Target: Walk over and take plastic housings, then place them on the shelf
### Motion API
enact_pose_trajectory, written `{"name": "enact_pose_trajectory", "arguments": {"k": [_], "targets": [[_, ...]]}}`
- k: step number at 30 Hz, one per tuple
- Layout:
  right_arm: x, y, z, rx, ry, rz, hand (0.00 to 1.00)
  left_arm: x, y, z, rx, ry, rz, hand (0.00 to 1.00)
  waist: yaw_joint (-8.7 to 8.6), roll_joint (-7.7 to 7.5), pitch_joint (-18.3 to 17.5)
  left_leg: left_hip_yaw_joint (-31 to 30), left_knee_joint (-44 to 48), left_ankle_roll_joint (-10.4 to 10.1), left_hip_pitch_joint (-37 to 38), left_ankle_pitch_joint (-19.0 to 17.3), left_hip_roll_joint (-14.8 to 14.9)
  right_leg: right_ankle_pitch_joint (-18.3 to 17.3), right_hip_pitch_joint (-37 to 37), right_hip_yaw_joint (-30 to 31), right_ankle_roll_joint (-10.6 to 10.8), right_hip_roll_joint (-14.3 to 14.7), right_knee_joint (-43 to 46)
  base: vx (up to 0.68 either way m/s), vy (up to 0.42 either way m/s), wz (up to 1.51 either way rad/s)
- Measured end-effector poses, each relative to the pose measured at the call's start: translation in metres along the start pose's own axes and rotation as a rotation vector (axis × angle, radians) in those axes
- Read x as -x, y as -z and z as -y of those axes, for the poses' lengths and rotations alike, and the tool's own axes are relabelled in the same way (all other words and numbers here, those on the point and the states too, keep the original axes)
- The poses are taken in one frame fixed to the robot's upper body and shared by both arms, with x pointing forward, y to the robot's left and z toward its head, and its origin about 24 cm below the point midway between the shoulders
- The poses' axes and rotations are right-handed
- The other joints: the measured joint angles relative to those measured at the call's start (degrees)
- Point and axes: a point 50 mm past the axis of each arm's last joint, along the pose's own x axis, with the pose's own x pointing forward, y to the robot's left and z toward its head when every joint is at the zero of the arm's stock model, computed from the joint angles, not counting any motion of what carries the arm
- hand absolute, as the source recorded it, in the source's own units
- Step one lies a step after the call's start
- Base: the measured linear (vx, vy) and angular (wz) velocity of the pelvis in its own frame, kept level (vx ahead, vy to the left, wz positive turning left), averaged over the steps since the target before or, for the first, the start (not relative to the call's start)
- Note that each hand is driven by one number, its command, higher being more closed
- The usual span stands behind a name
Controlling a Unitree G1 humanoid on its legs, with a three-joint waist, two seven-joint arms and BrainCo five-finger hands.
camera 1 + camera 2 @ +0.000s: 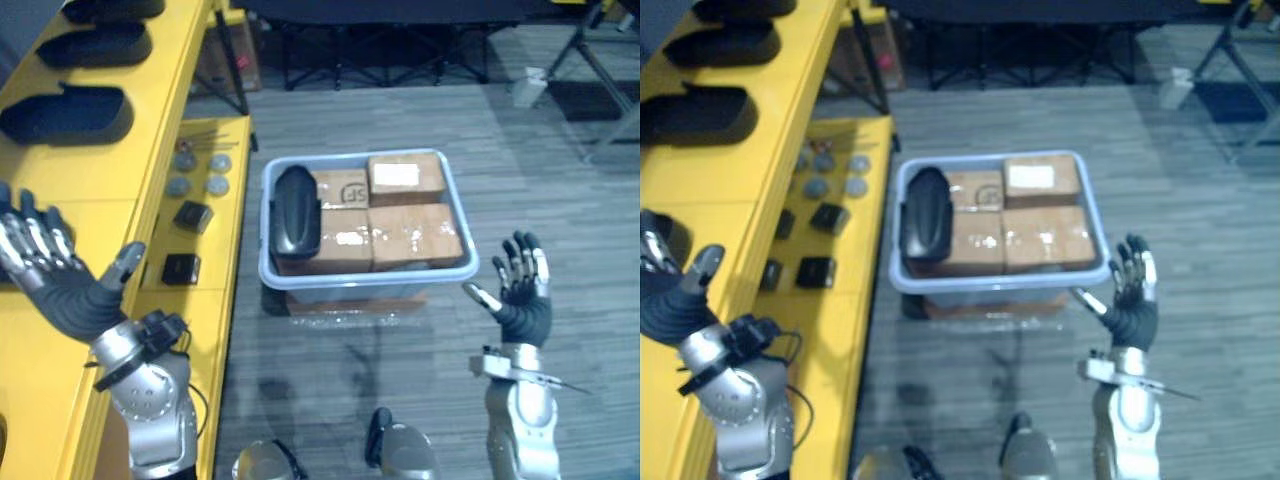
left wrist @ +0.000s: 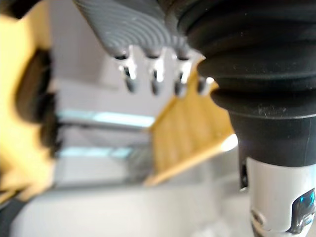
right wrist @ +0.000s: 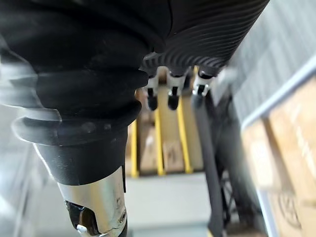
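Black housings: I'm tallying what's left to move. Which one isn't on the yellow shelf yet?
The housing lying in the blue bin, on the cardboard boxes along its left side; the other housings rest on the yellow shelf.

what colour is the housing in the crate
Black. The housing shows best in the left eye view.

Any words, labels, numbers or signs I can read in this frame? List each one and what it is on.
Round stamp on the back left cardboard box: too blurred to read.
White label on the back right cardboard box: too small to read.
Pale patches on the front cardboard boxes: no legible print.
Black housing and yellow shelf: no print visible.
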Motion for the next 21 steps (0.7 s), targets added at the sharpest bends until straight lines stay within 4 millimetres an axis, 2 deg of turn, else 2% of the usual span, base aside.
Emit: {"name": "enact_pose_trajectory", "arguments": {"k": [1, 2, 4, 5, 7, 8, 9, 11, 14, 16, 19, 21], "targets": [[-0.001, 0.012, 0.012, 0.015, 0.038, -0.059, 0.0, 0.011, 0.022, 0.006, -0.006, 0.083, -0.147, 0.0, 0.19, 1.34, -0.91, -0.19, -2.27, -0.7, 1.1, -0.22, -1.06, 0.23, -0.72, 1.36, 0.74, -0.13, -0.03, -0.03, 0.104, -0.43], [-0.002, 0.024, 0.02, 0.033, 0.069, -0.122, 0.0, 0.027, 0.054, 0.01, -0.049, 0.171, -0.339, 0.0, -0.06, 1.97, -1.32, -0.1, -4.19, -0.94, 1.19, -0.07, -2.5, 0.85, -1.57, 1.53, 1.69, -0.87, -0.57, -0.04, 0.125, -0.29], [-0.004, 0.038, 0.022, 0.037, 0.084, -0.183, 0.0, 0.042, 0.081, 0.012, -0.097, 0.253, -0.497, 0.0, -0.07, 2.27, -1.48, -0.05, -5.61, -1.41, 1.02, 0.28, -3.61, 1.51, -2.49, 1.95, 2.23, -1.61, -0.67, -0.07, 0.096, -0.02], [-0.007, 0.048, 0.021, 0.048, 0.083, -0.231, 0.0, 0.054, 0.095, 0.012, -0.123, 0.299, -0.592, 0.0, 0.07, 1.68, -1.1, -0.17, -6.07, -1.14, 0.97, 0.63, -4.32, 1.98, -2.63, 2.03, 2.56, -2.12, -0.78, -0.08, 0.077, 0.03], [-0.017, 0.057, 0.02, 0.084, 0.085, -0.267, 0.0, 0.072, 0.108, 0.012, -0.14, 0.367, -0.704, 0.0, 0.76, 1.17, -0.83, -0.98, -6.72, -0.77, 0.84, 1.12, -5.41, 2.65, -2.46, 1.74, 2.82, -2.96, -1.16, -0.1, 0.091, 0.18], [-0.031, 0.06, 0.021, 0.121, 0.096, -0.276, 0.0, 0.086, 0.118, 0.014, -0.15, 0.432, -0.79, 0.0, 1.61, 1.15, -0.81, -2.03, -7.64, -0.17, 0.66, 1.92, -6.78, 3.12, -2.35, 1.15, 3.28, -4.13, -1.24, -0.09, 0.086, 0.32], [-0.038, 0.06, 0.022, 0.137, 0.1, -0.274, 0.0, 0.092, 0.122, 0.014, -0.153, 0.448, -0.819, 0.0, 1.7, 1.18, -0.82, -2.56, -7.87, 0.1, 0.33, 2.25, -7.39, 3.33, -2.36, 0.93, 3.45, -4.6, -1.27, -0.07, 0.071, 0.41], [-0.07, 0.057, 0.016, 0.162, 0.113, -0.26, 0.0, 0.11, 0.135, 0.014, -0.176, 0.479, -0.914, 0.0, 2.32, 1.61, -0.61, -4.6, -7.9, 1.04, -1.26, 3.04, -8.97, 4.08, -2.58, -0.59, 3.94, -6.22, -1.31, -0.08, 0.072, 0.43], [-0.106, 0.046, 0.016, 0.201, 0.141, -0.244, 0.0, 0.126, 0.145, 0.014, -0.174, 0.508, -1.001, 0.0, 3.9, 2.21, 0.32, -7.18, -7.4, 1.57, -3.23, 3.67, -10.35, 4.73, -2.66, -2.44, 4.38, -7.74, -1.18, -0.11, 0.062, 0.49], [-0.138, 0.025, 0.013, 0.233, 0.152, -0.19, 0.0, 0.138, 0.15, 0.014, -0.157, 0.517, -1.062, 0.0, 5.72, 2.95, 2.39, -9.48, -7.09, 2.11, -5.48, 4.51, -11.9, 5.09, -3.57, -4.21, 4.68, -9.5, -0.17, -0.15, 0.066, 0.51], [-0.172, -0.002, 0.0, 0.267, 0.126, -0.128, 0.0, 0.157, 0.161, 0.004, -0.172, 0.492, -1.164, 0.0, 7.34, 3.87, 5.17, -11.71, -4.86, 2.51, -9.0, 4.83, -12.75, 5.62, -4.99, -5.95, 4.79, -10.78, 1.03, -0.16, 0.067, 0.41], [-0.185, -0.013, -0.003, 0.286, 0.127, -0.116, 0.0, 0.168, 0.165, -0.004, -0.176, 0.467, -1.217, 0.0, 8.5, 4.25, 5.46, -13.04, -3.14, 2.57, -11.58, 4.83, -12.95, 5.62, -6.09, -7.14, 4.79, -11.35, 1.98, -0.12, 0.068, 0.39]]}}
